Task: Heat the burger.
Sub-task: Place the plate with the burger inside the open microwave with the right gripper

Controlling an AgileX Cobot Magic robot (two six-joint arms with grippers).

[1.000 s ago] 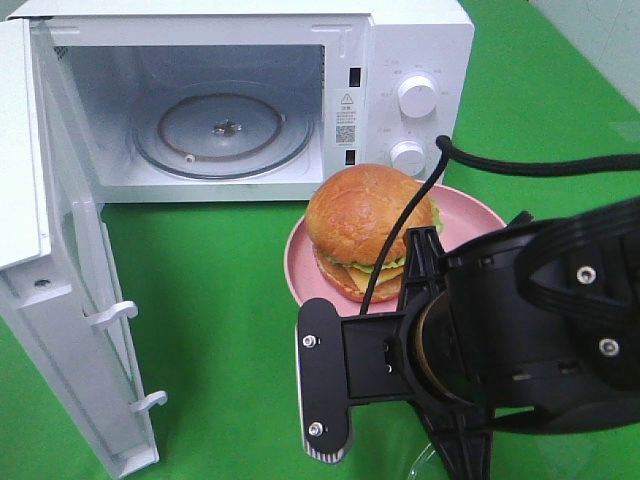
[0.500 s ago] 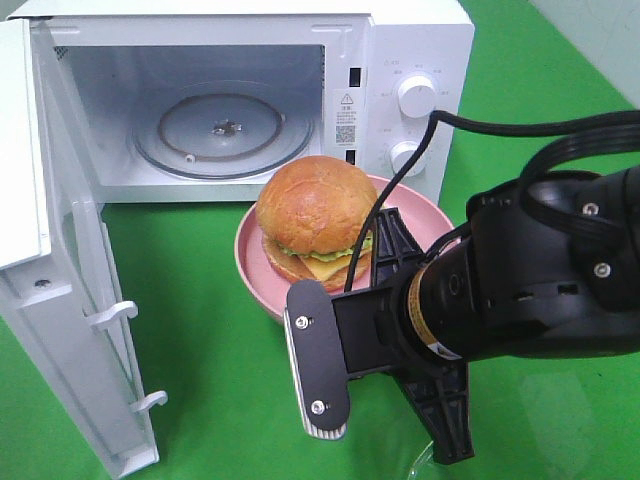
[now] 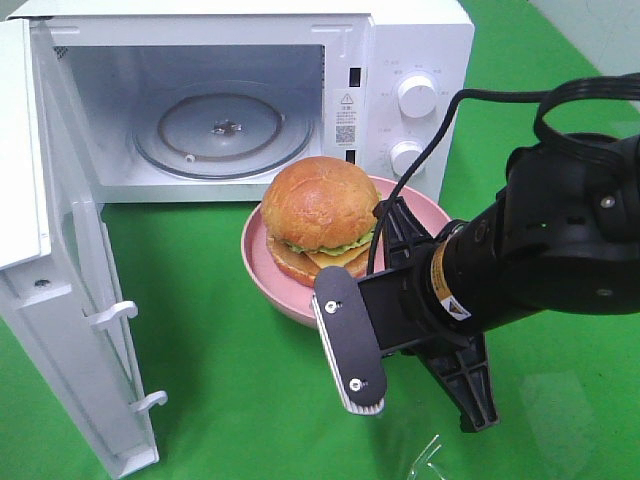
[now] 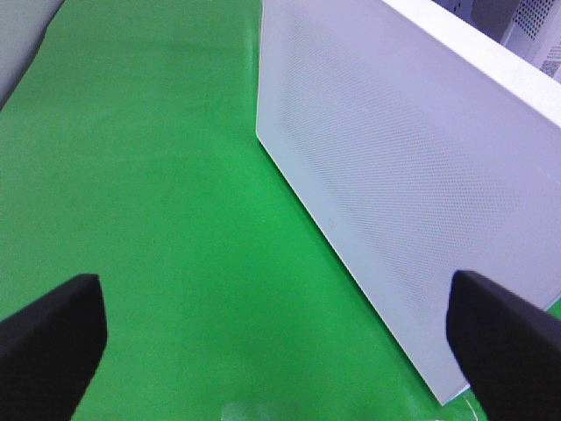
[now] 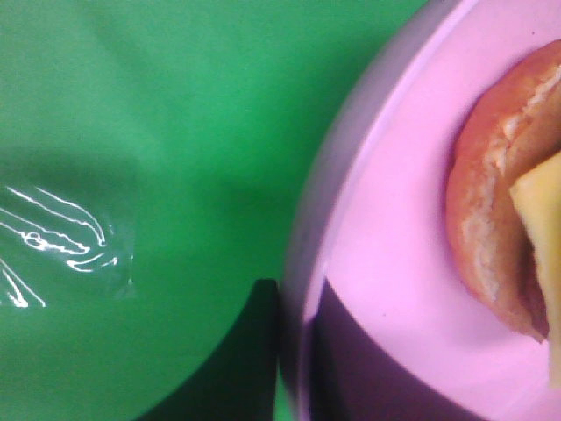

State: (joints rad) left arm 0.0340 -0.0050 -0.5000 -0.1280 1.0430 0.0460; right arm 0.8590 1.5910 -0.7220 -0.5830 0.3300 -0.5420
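Burger (image 3: 320, 205) on pink plate (image 3: 250, 255), just before open microwave (image 3: 400, 50). Right tool (image 5: 289, 368) pinches plate rim; left tool (image 4: 280, 351) spread, idle. Risk: edge grip lets plate tilt, burger slides off; rim may clip cavity sill.

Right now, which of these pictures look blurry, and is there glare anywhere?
Right wrist view: very close and soft; pink plate and burger blur, white glints on clear plastic. Left wrist view: claw fingers are dark blurred blobs, microwave crisper. Exterior high view: sharp, mild shine on the burger's top.
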